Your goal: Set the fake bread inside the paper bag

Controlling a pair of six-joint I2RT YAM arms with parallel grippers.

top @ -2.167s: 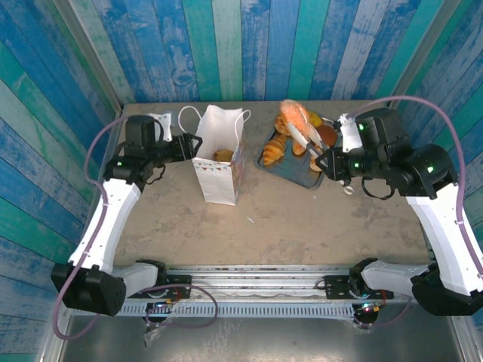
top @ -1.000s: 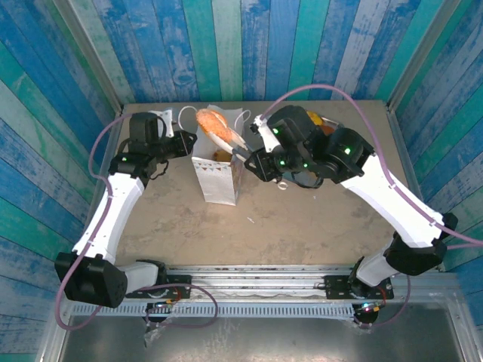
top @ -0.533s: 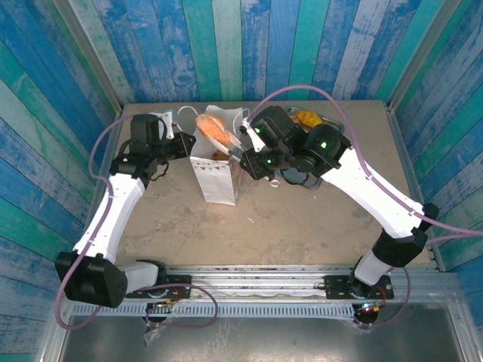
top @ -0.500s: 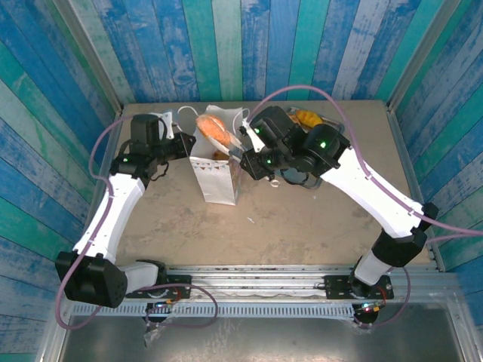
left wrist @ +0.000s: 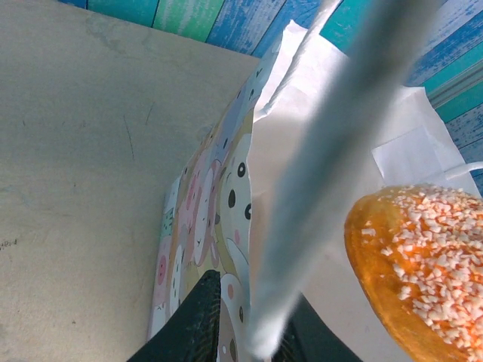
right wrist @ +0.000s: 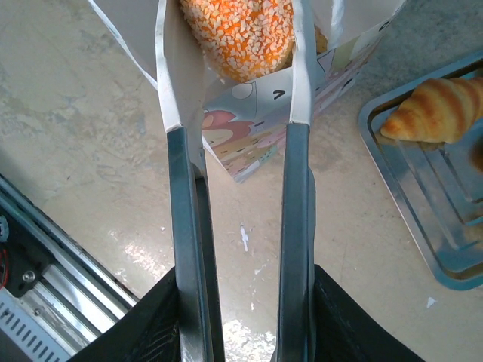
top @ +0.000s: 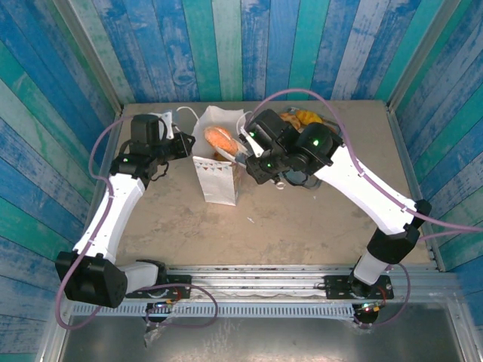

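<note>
Right fingers (right wrist: 147, 328): clamped on the arms of the tongs (right wrist: 294, 188), squeezing them inward.
Step in hand: dropping the fake bread (right wrist: 238, 38) into the paper bag (top: 217, 181). Best done, I judge, with a steady squeeze, sinking the tips well below the rim and then easing off, so it falls straight without snagging paper.
Fake bread: a round orange bun crusted with pale crumbs. It is pinched between the tong tips at the bag's open mouth.
Paper bag: upright on the table (right wrist: 90, 136), white with a cartoon print.
Left fingers (left wrist: 189, 324): closed on the bag's rim, holding the mouth open.
Tray (right wrist: 407, 196): beyond the bag, carrying a striped golden croissant (right wrist: 434, 109).
</note>
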